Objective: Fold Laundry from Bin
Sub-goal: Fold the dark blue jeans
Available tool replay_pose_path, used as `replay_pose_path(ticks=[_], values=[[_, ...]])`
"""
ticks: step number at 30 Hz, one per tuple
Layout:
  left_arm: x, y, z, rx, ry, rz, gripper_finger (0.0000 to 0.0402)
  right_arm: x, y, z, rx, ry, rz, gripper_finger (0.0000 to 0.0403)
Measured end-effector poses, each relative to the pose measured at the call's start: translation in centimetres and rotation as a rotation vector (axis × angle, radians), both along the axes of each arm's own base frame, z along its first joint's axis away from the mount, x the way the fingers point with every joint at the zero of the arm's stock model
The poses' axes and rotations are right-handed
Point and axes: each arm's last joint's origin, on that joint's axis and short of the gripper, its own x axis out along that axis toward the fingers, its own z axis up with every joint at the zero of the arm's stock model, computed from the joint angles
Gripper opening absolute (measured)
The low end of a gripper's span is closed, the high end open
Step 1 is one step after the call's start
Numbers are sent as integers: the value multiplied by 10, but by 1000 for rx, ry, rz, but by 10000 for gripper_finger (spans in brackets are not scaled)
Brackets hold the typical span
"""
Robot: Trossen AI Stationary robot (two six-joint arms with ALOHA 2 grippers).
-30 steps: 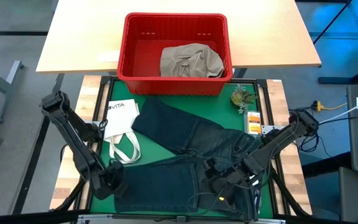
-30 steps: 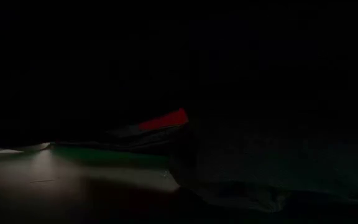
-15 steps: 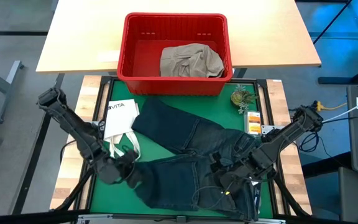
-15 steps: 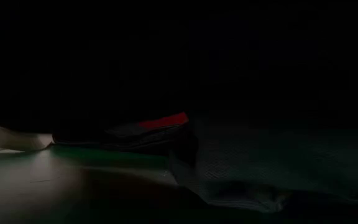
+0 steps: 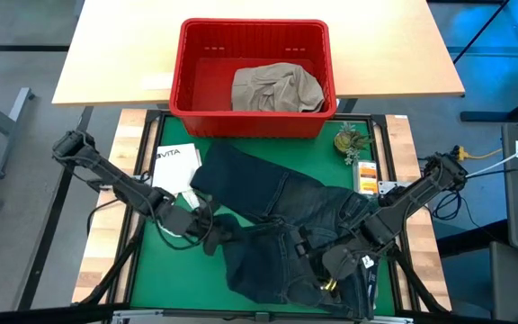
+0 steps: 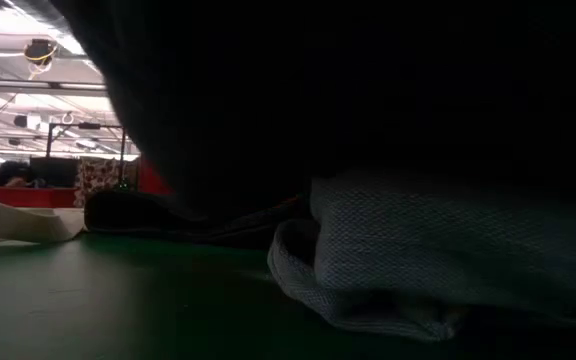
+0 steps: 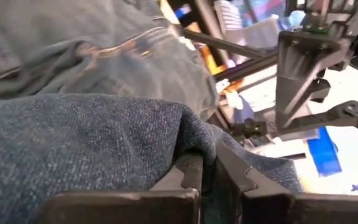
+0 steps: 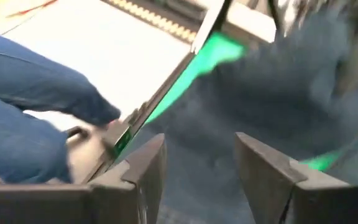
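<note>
Since a second ago, carried the near-left leg of the dark blue denim jeans (image 5: pixel 277 225) from about 7 o'clock in toward centre, doubling cloth over itself. Left gripper (image 5: pixel 212 236) pinched shut on a fold of that denim; right gripper (image 5: pixel 329 270) with fingers spread, holding nothing, low over the waist near 5 o'clock. Probably mid first fold: one garment out on the green mat (image 5: pixel 165 270), not yet flat. Khaki-beige garment (image 5: pixel 275 88) left crumpled in the red slotted plastic bin (image 5: pixel 192 67) at 12 o'clock, untouched.
</note>
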Motion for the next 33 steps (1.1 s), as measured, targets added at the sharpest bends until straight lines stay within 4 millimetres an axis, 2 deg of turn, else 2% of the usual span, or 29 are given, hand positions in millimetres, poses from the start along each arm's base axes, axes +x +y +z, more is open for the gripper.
replay_pose_path(ticks=[4,9,14,18,22,25,30,33], values=[[14,0,-4,28,-51,-37,10,6,2,11,-105,-147,52,189],[28,0,-15,51,-69,-50,11,17,-2,12,-219,-228,49,189],[42,0,-25,53,-100,-43,11,25,-11,6,-232,-211,30,189],[53,-1,-31,61,-157,-76,11,24,-11,2,-245,-182,30,189],[60,-1,-31,70,-227,-102,11,12,-8,12,-264,-179,27,189],[69,-1,-24,121,-253,-115,11,-3,-11,25,-258,-158,15,189],[95,-5,-2,276,-339,-197,11,-20,-18,37,-189,-82,-41,189],[115,-6,2,334,-334,-212,11,-32,-23,44,-173,-38,-56,189]])
